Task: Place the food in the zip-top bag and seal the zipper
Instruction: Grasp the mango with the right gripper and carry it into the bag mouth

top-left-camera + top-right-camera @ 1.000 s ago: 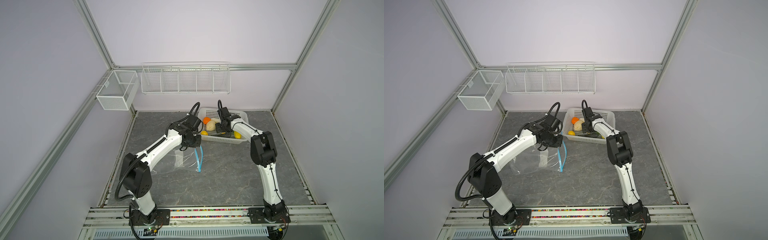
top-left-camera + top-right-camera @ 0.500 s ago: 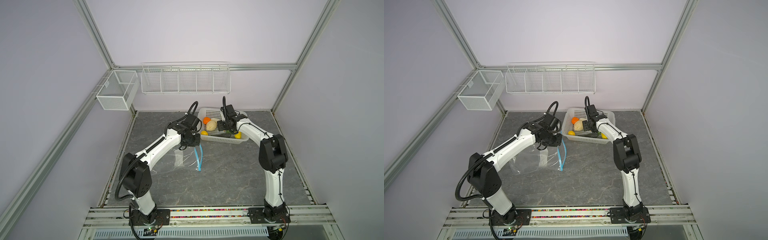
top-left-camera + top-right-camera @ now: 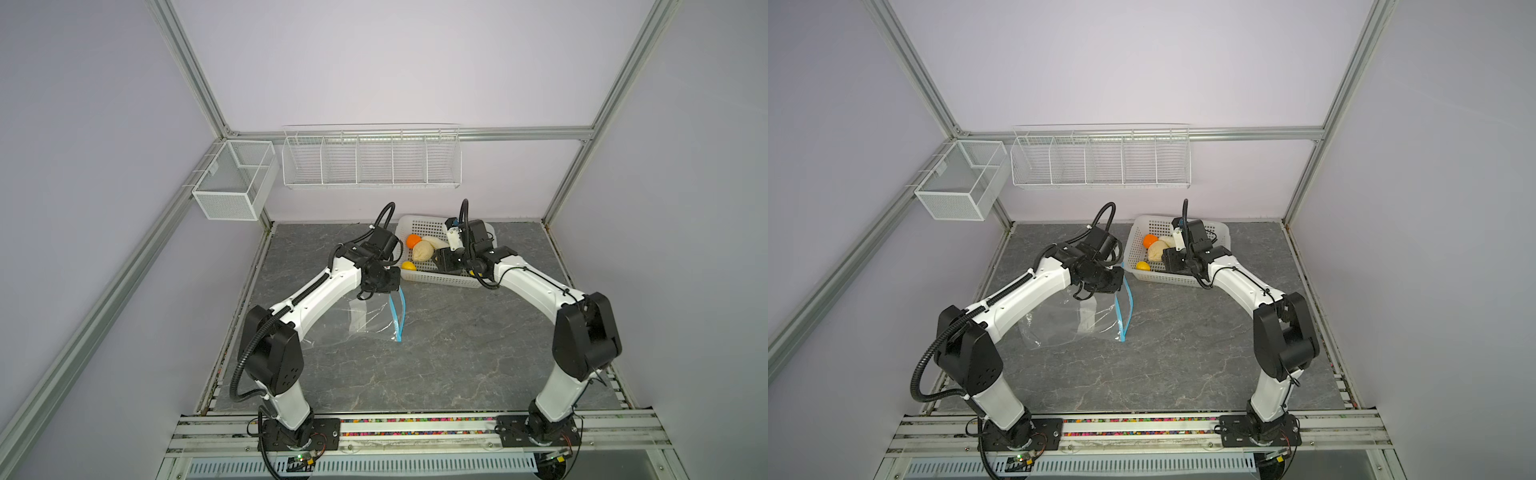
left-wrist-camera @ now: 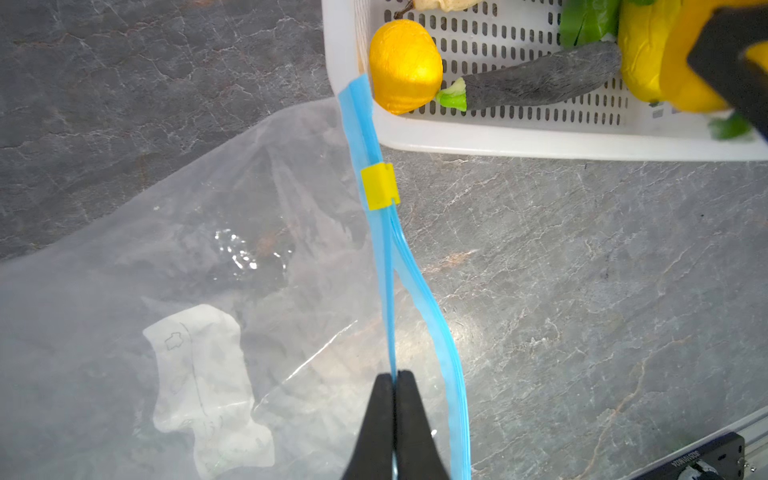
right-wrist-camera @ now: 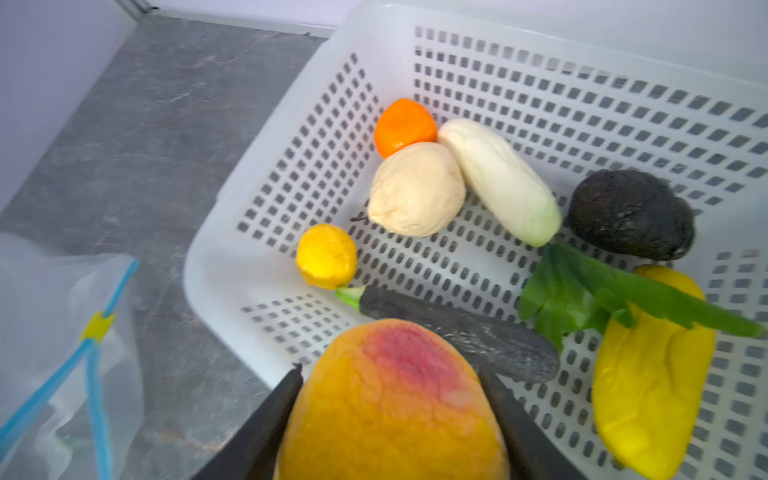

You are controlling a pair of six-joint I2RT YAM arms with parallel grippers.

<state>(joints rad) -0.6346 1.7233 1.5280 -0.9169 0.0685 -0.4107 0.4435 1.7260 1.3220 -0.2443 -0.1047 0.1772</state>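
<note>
The clear zip-top bag (image 3: 365, 320) lies left of centre in both top views. My left gripper (image 4: 394, 376) is shut on one lip of its blue zipper (image 4: 388, 266), lifting it off the other lip. The yellow slider (image 4: 379, 186) sits near the far end. My right gripper (image 5: 390, 370) holds an orange-yellow mango (image 5: 390, 415) over the white basket (image 5: 232, 266). The rest of the food lies in it: an orange (image 5: 405, 126), cream pieces (image 5: 415, 189), a small yellow fruit (image 5: 326, 255), an aubergine (image 5: 457, 332), a dark avocado (image 5: 629, 212), green leaves (image 5: 582, 291) and a long yellow piece (image 5: 652, 370).
The basket (image 3: 440, 279) stands at the back of the grey table, its near corner close to the zipper's far end. A wire rack (image 3: 370, 160) hangs on the back wall and a mesh box (image 3: 232, 183) on the left wall. The arms' rail (image 3: 415, 428) runs along the front edge.
The right arm's elbow has swung outward to the right, while its gripper stays over the basket. The left arm and the bag have held still.
</note>
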